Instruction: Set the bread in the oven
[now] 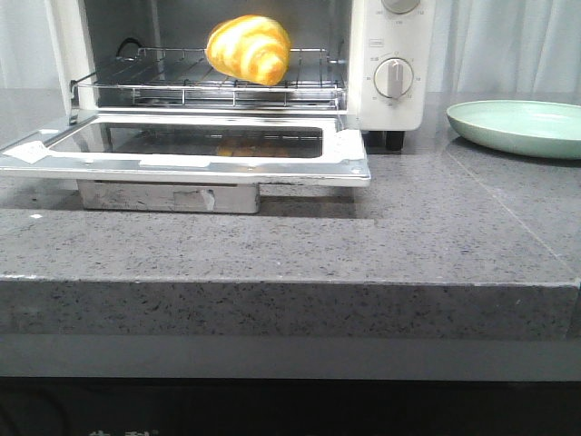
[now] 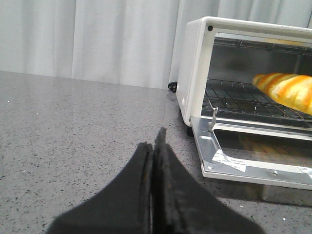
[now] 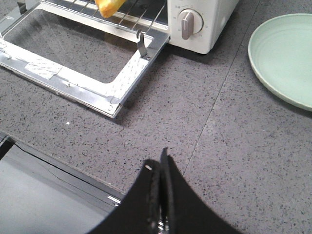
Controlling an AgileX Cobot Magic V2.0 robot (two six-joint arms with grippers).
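From the front we see the bread [image 1: 249, 49] lying on the wire rack [image 1: 182, 86] inside the oven [image 1: 390, 64], its door [image 1: 345, 154] dropped flat over the grey worktop [image 1: 290, 236]; a green plate [image 1: 522, 127] sits beside the oven. Our left gripper [image 2: 155, 146] shows fingers pressed together, empty, near the oven. Our right gripper [image 3: 158, 168] likewise has its fingers closed on nothing.

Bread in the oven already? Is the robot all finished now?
Nearly! The bread already sits on the wire rack inside the oven, so the main job looks done. Nothing is in hand: the left tool and right tool are both shut and empty, away from the oven. The plate is bare. The glass door hangs open, so closing it may be all that is left.
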